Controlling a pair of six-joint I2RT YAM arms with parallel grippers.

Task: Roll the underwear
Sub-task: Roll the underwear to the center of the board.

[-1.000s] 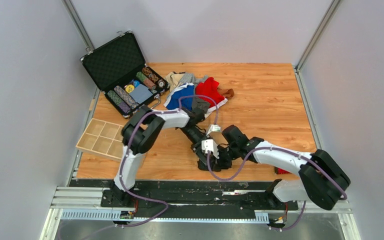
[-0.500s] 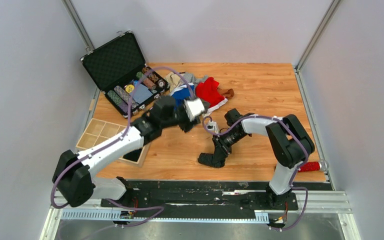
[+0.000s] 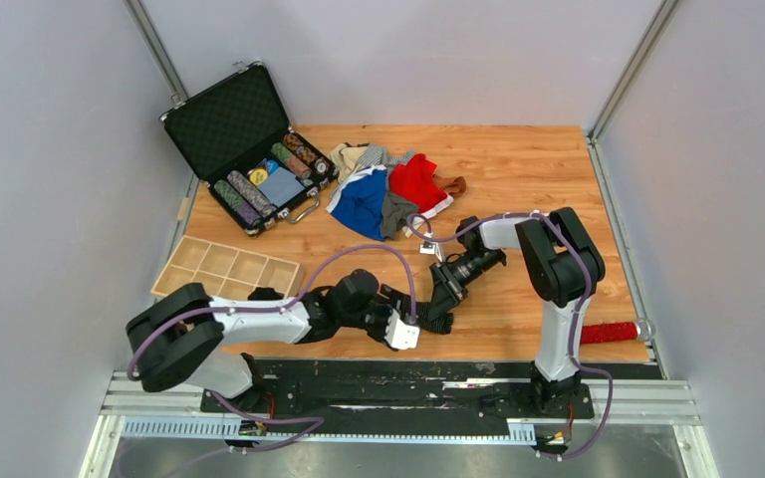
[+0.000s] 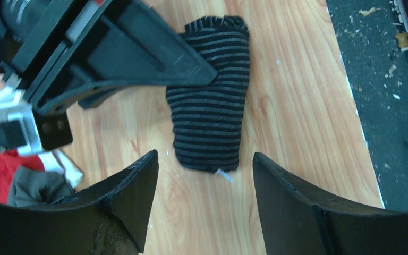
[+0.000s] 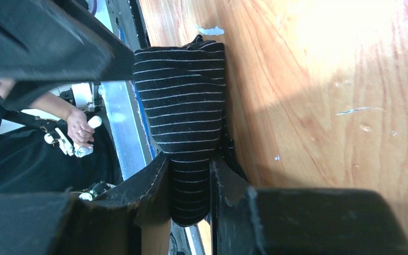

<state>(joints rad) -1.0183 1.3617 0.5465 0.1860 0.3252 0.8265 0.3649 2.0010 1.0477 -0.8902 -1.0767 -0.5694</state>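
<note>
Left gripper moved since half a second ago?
Yes. Left gripper came back from beside the clothes pile toward the table's near edge, and is now open by the black roll.

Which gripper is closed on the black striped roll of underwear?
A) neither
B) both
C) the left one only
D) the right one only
D: in the right wrist view the right gripper pinches one end of the black striped roll, while the left gripper stands open, with bare wood showing between each of its fingers and the cloth.
</note>
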